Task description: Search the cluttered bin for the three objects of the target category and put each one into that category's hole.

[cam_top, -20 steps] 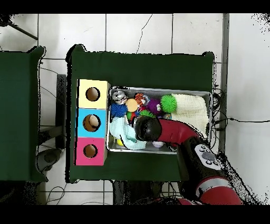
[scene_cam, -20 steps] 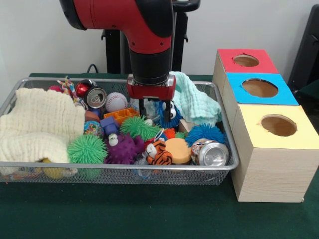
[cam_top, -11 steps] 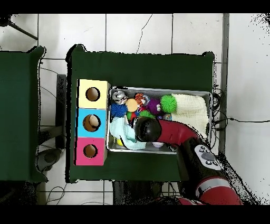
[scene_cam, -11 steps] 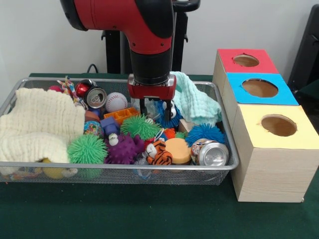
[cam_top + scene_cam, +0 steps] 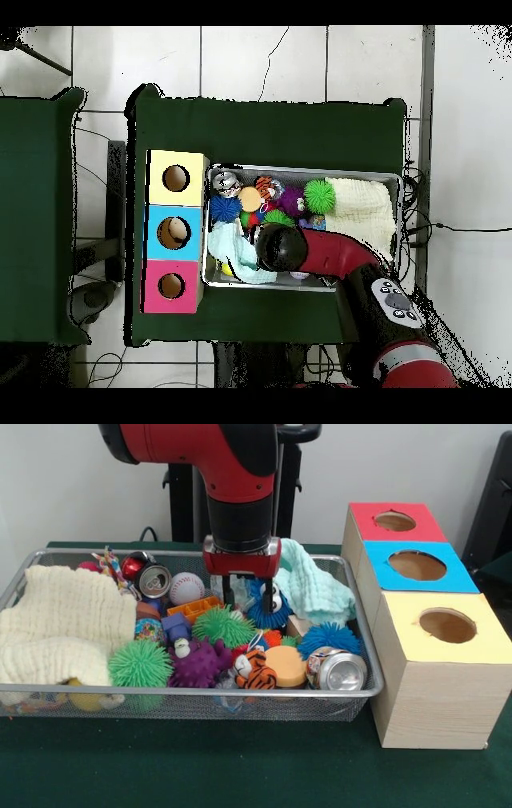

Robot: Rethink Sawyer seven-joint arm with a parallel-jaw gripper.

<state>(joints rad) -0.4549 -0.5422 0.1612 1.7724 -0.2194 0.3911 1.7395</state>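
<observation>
one gripper [image 5: 246, 598] hangs over the wire bin [image 5: 364, 656] clutter.

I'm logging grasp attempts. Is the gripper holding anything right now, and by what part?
No, it is holding nothing. The gripper hangs just over a blue spiky ball in the wire bin, with its fingertips against the clutter, but its fingers are wide open.

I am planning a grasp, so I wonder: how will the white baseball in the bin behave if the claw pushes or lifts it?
The baseball is round, so a push would probably make it roll, though the soda can and orange block close beside it may stop it. It looks firm and smooth, so it might slip from a loose pinch. It seems light for its size.
</observation>
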